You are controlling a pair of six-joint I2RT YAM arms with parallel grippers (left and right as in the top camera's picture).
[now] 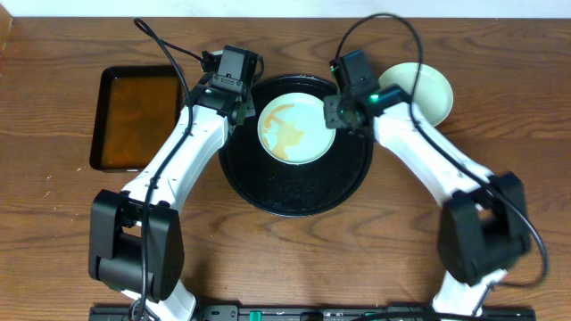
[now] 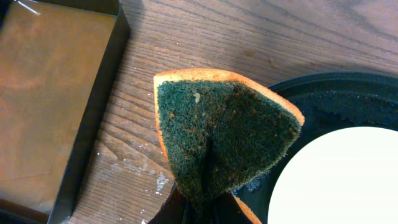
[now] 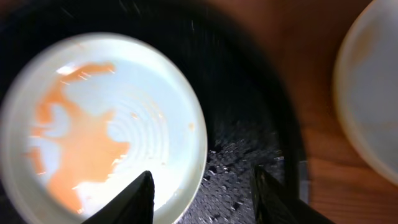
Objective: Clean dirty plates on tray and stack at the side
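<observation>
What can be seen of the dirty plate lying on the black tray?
The plate is small, round and pale mint-blue, with a glossy, hard-looking surface and faint concentric rings on its face. An orange-brown sauce smear covers much of one half; the rest looks clean. It lies flat, face up, on the black tray, nearer the tray's far rim. The right gripper is open, its fingers either side of the plate's edge; whether they touch it cannot be told.
</observation>
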